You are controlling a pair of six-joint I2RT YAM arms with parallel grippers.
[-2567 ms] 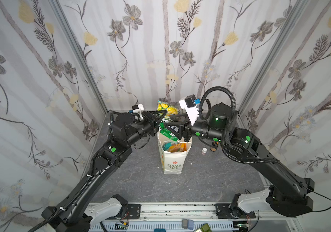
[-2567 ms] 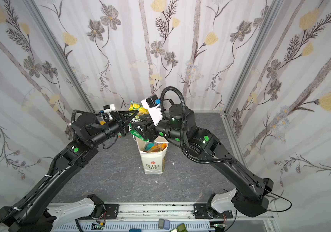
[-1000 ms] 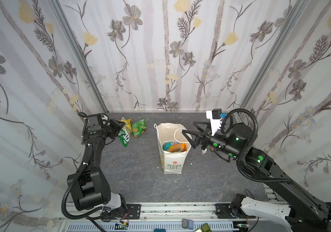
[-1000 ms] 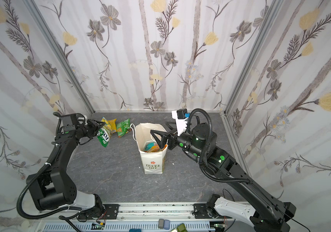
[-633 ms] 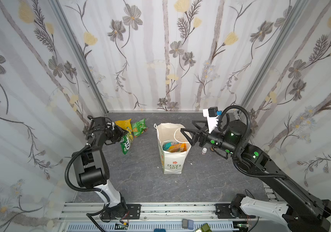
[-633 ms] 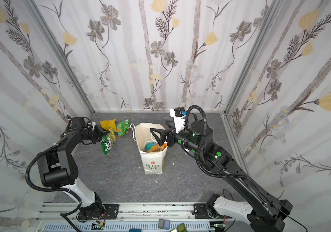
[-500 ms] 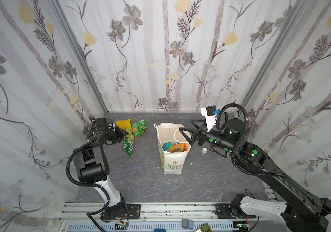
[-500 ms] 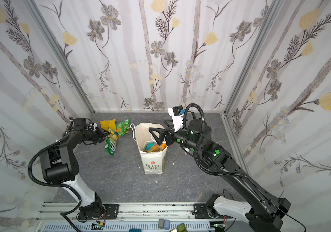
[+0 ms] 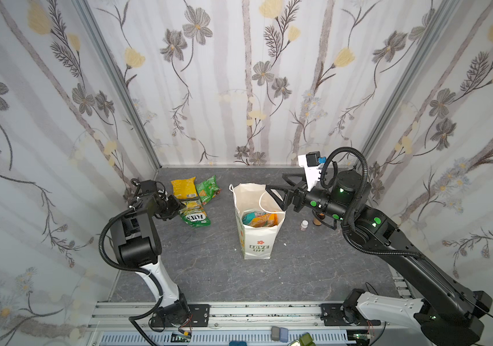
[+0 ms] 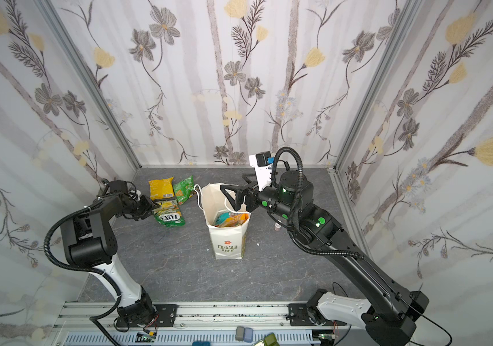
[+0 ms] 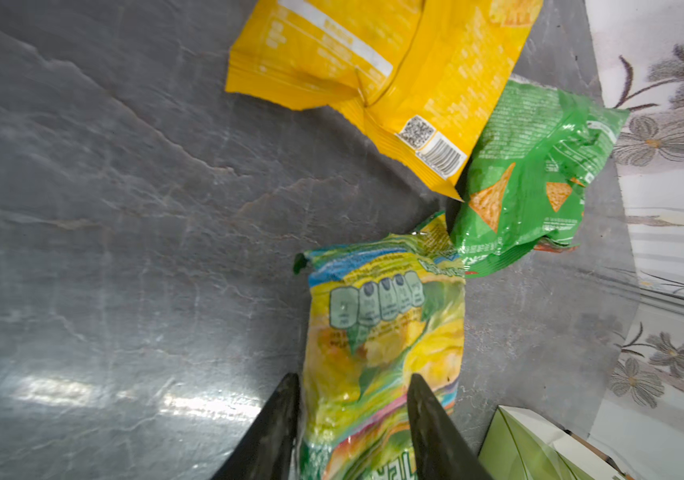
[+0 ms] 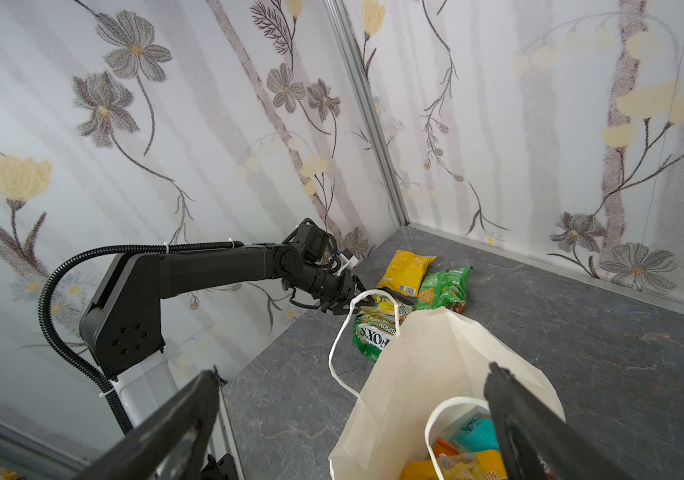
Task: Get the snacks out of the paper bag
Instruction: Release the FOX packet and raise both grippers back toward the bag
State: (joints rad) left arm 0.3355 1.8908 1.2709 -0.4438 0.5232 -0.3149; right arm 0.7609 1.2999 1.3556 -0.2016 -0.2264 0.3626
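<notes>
The white paper bag [image 9: 257,242] [image 10: 228,239] stands upright mid-table with teal [image 12: 477,432] and orange snacks [image 12: 469,465] inside. Three snacks lie on the table to its left: a yellow packet [image 9: 183,188] [image 11: 377,70], a green one [image 9: 207,189] [image 11: 531,178] and the yellow-green FOXS packet [image 9: 195,215] [image 11: 386,324]. My left gripper [image 9: 176,206] [image 11: 352,382] is low over the FOXS packet's end, open, its fingers astride the packet, which rests flat. My right gripper [image 9: 275,182] [image 12: 352,372] hangs wide open just above the bag's mouth, holding nothing.
Two small bottles [image 9: 304,224] [image 9: 317,221] stand right of the bag, under my right arm. Flowered walls close in on three sides; the left wall is near my left arm. The bag's cord handles [image 12: 336,353] stick up at its rim.
My left gripper brought the FOXS packet down beside the yellow and green packets and spread its jaws; the packet now lies on the table. My right gripper moved right, to the bag's right rim.
</notes>
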